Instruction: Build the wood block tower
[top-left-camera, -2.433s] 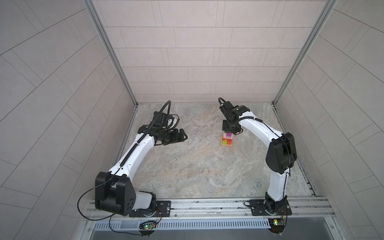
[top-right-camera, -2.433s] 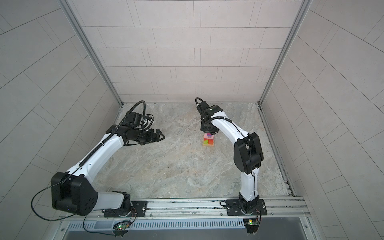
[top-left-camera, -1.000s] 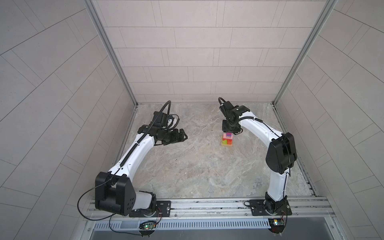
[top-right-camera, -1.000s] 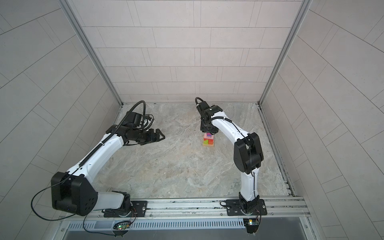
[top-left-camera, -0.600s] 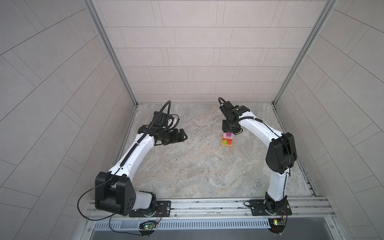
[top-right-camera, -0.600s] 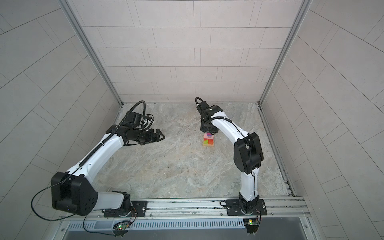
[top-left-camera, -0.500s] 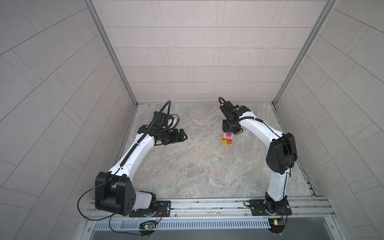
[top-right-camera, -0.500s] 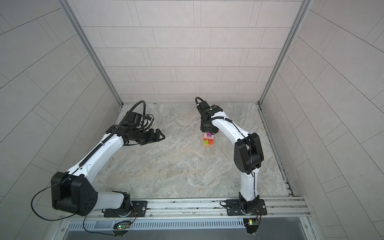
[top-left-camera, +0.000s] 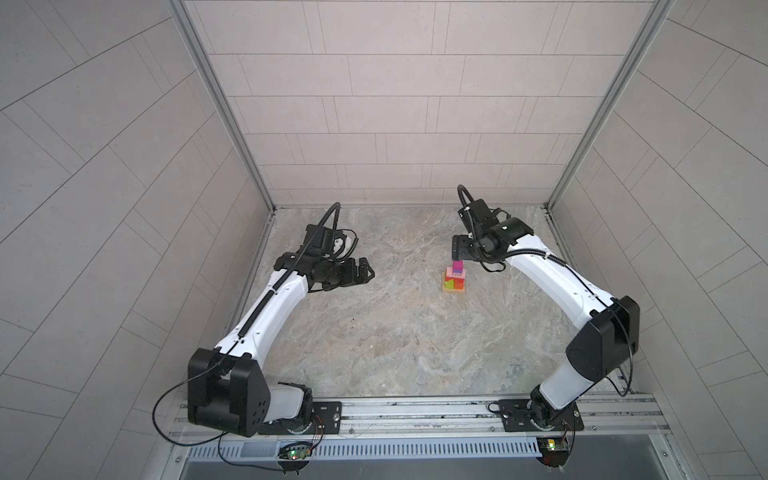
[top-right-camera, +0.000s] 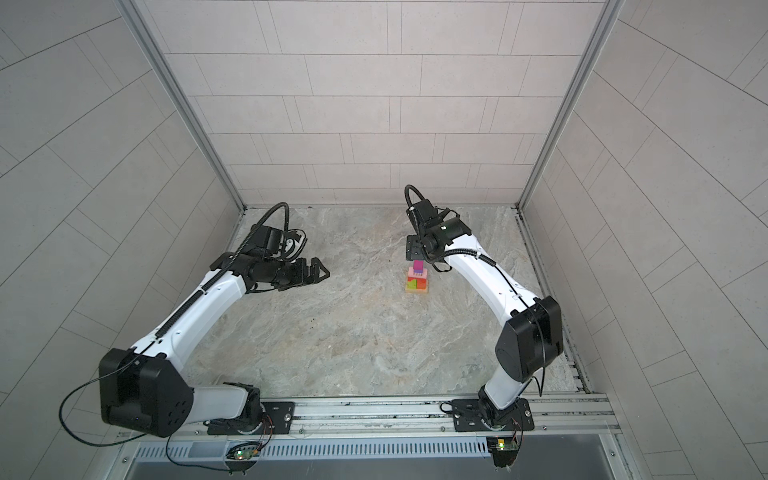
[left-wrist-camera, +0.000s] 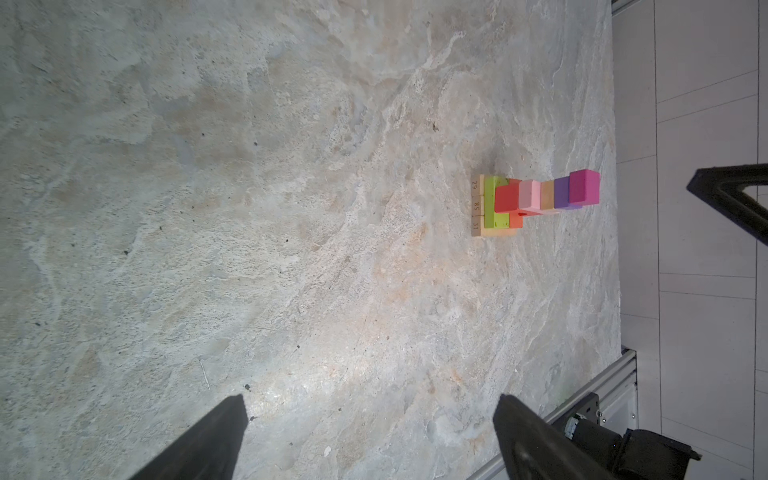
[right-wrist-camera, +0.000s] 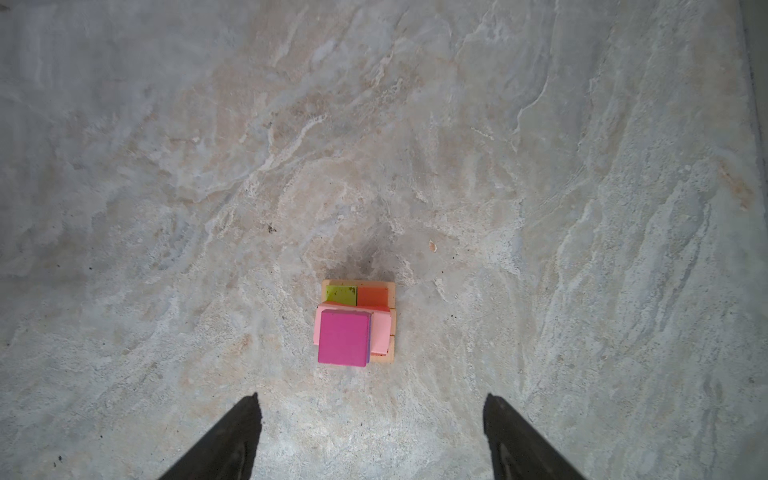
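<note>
The wood block tower (top-left-camera: 455, 278) (top-right-camera: 417, 279) stood upright on the table (top-left-camera: 395, 332), its long axis vertical. The tan base (left-wrist-camera: 478, 205) lay flat on the stone and the magenta cube (right-wrist-camera: 344, 338) (left-wrist-camera: 584, 187) was on top. The upper blocks sat over the middle of the base, leaving a lime green block (right-wrist-camera: 340, 294) and an orange block (right-wrist-camera: 372, 296) uncovered on the front and back sides.

The tower was in the back-right part of the table, nearer the back edge than the front rail and short of the right edge. Bare stone lay wide open in front of it and to its left.

The right gripper (top-left-camera: 462, 251) (right-wrist-camera: 371, 405) hung above the tower with its jaws spread apart, clamped on nothing. In the right wrist view the magenta cube showed below and between the two fingers (right-wrist-camera: 232, 440), clear of both. Seemingly the tips were just behind the cube rather than straight over it.

The left gripper (top-left-camera: 365, 272) (left-wrist-camera: 370, 405) hovered near the left edge, jaws wide apart and empty, pointing across the table toward the tower and well apart from it.
</note>
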